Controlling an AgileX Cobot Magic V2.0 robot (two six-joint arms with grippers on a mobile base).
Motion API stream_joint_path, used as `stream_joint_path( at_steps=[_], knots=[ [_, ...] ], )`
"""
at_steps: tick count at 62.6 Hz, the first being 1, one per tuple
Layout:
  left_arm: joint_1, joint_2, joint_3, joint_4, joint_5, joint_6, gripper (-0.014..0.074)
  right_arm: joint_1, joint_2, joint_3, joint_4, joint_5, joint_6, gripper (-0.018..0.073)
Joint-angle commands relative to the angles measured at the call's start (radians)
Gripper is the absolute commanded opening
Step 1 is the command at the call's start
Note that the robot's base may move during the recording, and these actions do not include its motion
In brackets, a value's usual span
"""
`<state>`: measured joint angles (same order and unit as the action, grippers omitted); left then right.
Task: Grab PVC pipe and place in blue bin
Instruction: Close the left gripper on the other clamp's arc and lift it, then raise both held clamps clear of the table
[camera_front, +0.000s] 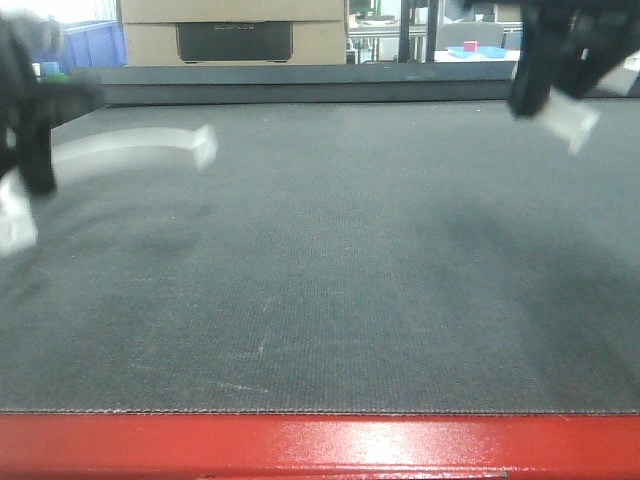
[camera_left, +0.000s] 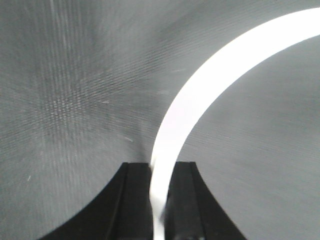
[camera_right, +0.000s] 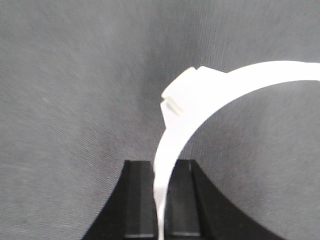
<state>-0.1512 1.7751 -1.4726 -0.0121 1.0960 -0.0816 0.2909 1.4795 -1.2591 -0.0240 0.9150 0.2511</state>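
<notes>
Two curved white lengths of PVC are entered, one to each arm, both apparently held above the grey counter. Item one: left PVC pipe, clamped at its lower end between the black fingers of the left pincer, which are drawn narrow upon it. In the wrist view the arc is seen to sweep from the grip toward 1 o'clock. In the front view it is blurred, with its free end lying toward 3 o'clock of the pincer. Item two: right PVC pipe, gripped in like fashion by the right pincer, closed thin on the piece. A stepped collar is noted at the bend, and the arc is carried off toward 2 o'clock. Item three: blue bin, partly seen beyond the counter's far edge at 10 o'clock of the front view, beside a cardboard box. The bin is judged to lie ahead of the left pincer, at roughly 12 o'clock from it, and well apart from the right arm, so the left arm is taken as the nearer. The left pipe's long axis is set crosswise to that line, so its trailing free end would need to be brought over the rim before release.
</notes>
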Motion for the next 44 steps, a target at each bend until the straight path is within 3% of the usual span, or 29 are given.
stream_joint_path(
  at_steps=[1, 10, 19, 33, 44],
  knots=[
    [-0.043, -0.12, -0.007, -0.018, -0.035, -0.014, -0.0111, 0.0, -0.071, -0.006, -0.049, -0.055, -0.007, -0.0168],
    [-0.108, -0.276, 0.028, -0.018, -0.222, -0.069, -0.0111, 0.0, -0.161, 0.007, -0.125, -0.153, -0.007, -0.0168],
    [-0.15, -0.443, 0.145, -0.018, -0.428, -0.081, -0.0111, 0.0, -0.275, 0.097, -0.134, -0.296, 0.0, -0.0168],
    [-0.152, -0.681, 0.428, -0.018, -0.72, -0.081, -0.0111, 0.0, -0.485, 0.322, -0.132, -0.548, 0.002, -0.0168],
    [-0.152, -0.847, 0.641, -0.042, -0.891, -0.081, -0.0111, 0.0, -0.633, 0.478, -0.132, -0.665, 0.015, -0.0168]
  ],
)
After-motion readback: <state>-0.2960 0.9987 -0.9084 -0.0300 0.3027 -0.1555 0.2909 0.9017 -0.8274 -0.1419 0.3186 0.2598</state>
